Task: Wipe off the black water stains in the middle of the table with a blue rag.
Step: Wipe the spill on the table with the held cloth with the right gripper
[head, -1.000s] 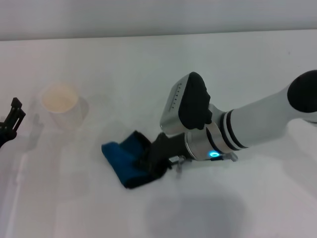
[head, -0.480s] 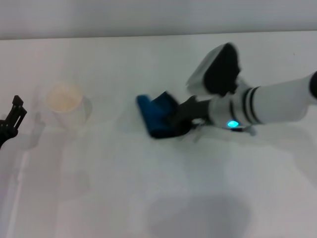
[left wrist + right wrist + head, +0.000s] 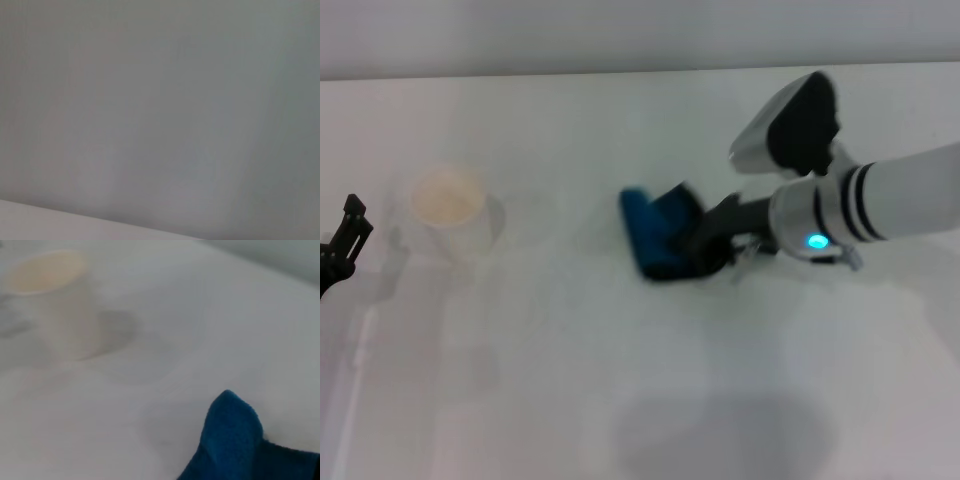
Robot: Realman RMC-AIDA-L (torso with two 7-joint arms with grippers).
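The blue rag [image 3: 655, 235] lies pressed on the white table [image 3: 570, 380], right of the middle. My right gripper [image 3: 705, 245] is shut on the rag's right side and holds it down on the tabletop. The rag also shows in the right wrist view [image 3: 232, 440], at the near edge. No black water stain shows in any view; the tabletop around the rag looks white. My left gripper [image 3: 345, 245] is parked at the far left edge of the head view. The left wrist view shows only a plain grey surface.
A translucent white cup [image 3: 450, 205] stands upright at the left of the table, well apart from the rag; it also shows in the right wrist view [image 3: 55, 305]. The table's far edge meets a pale wall [image 3: 620, 35].
My right gripper has dragged the blue rag from the front middle of the table towards the back and right. The cup and my left arm have not moved.
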